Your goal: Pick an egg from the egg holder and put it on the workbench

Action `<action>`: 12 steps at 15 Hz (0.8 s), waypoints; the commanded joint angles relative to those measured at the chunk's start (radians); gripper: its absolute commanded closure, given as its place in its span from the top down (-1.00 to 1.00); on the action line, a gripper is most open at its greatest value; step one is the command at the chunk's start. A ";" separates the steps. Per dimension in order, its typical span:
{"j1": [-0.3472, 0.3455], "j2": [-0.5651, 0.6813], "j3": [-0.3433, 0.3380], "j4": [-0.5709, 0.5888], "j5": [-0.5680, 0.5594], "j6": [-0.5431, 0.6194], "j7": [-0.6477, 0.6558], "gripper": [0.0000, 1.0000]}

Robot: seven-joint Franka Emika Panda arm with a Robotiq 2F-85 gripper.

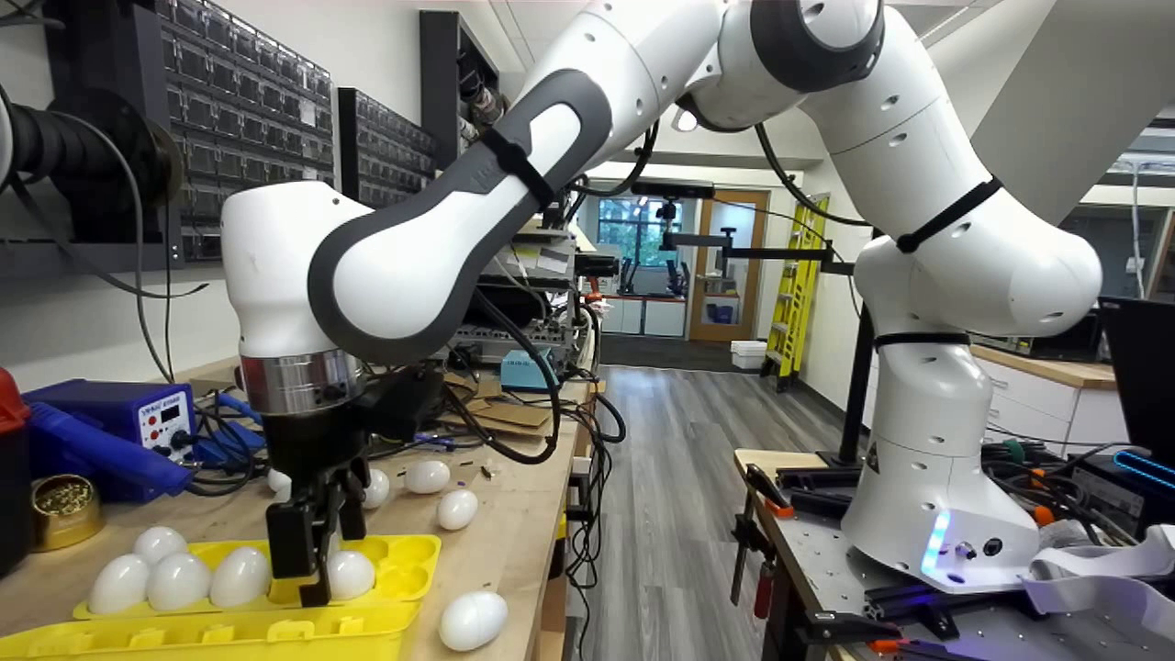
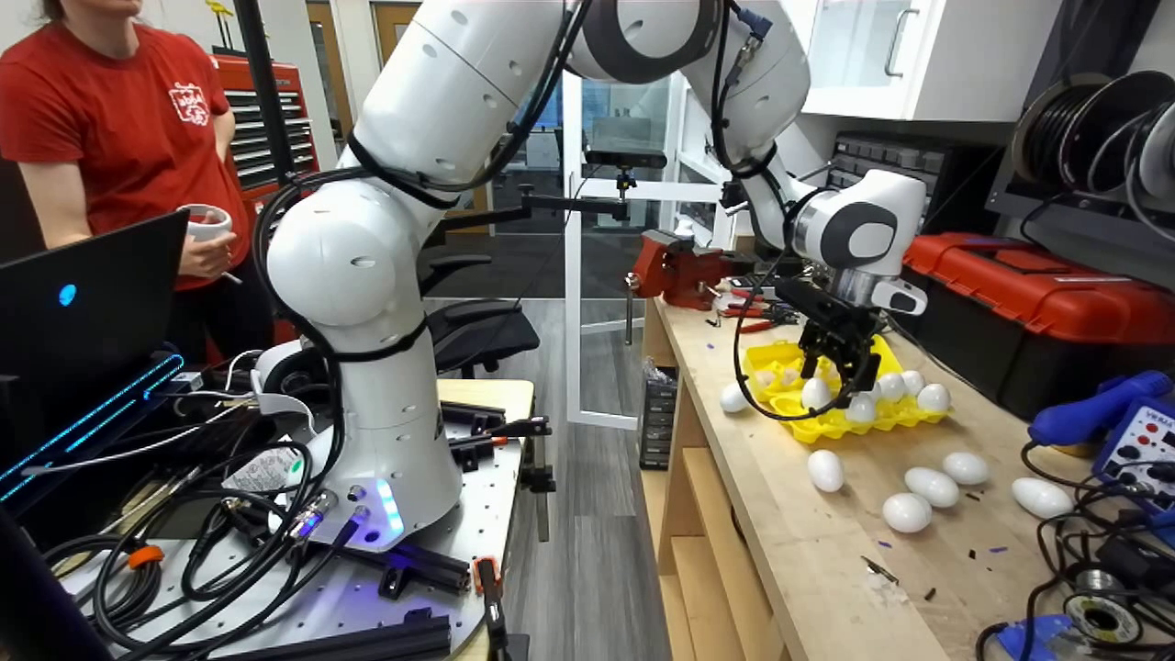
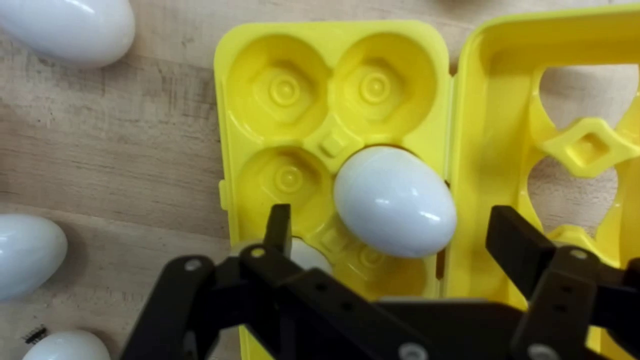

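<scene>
Gripper held spread over the yellow egg holder, gaps seen beside the white egg framed between fingertips, workbench strip exposed between holder and bench edge

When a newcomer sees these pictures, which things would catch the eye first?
First, the big white robot arm, stretched from its metal table to the wooden workbench. Next, the yellow egg holder there, under the open gripper, holding some white eggs, with more lying loose nearby. In an exterior view, a red-shirted person stands behind the laptop.
</scene>
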 commanded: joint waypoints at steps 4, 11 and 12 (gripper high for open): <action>0.012 0.005 -0.030 -0.009 0.003 -0.001 0.032 1.00; 0.010 -0.008 -0.016 -0.004 0.029 -0.002 0.041 -0.19; 0.012 -0.016 -0.014 -0.007 0.032 -0.005 0.038 -0.33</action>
